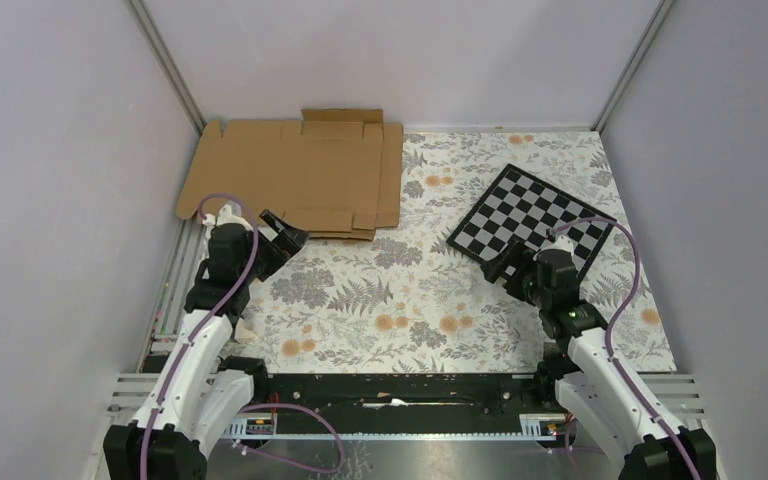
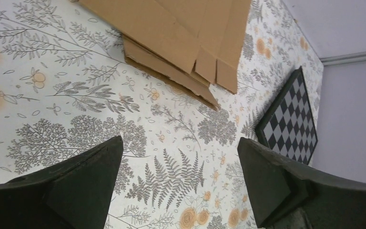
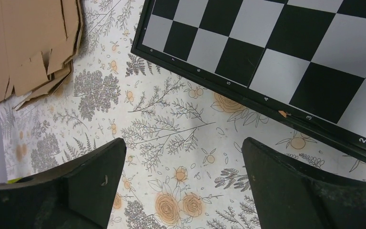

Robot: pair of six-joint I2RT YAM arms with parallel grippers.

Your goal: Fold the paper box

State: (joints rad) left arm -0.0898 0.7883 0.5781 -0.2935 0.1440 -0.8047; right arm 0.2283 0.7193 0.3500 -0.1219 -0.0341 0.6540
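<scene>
The left claw (image 2: 180, 164) and the right claw (image 3: 183, 164) are hanging wide open over the bench (image 1: 390, 290), gripping nothing. Just ahead of the left claw the box (image 1: 290, 170) is lying flat, unfolded; I judge all the folding is waiting to be done.

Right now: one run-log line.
fold: not begun | paper box: flat, far left | left hand: open, empty | right hand: open, empty
</scene>
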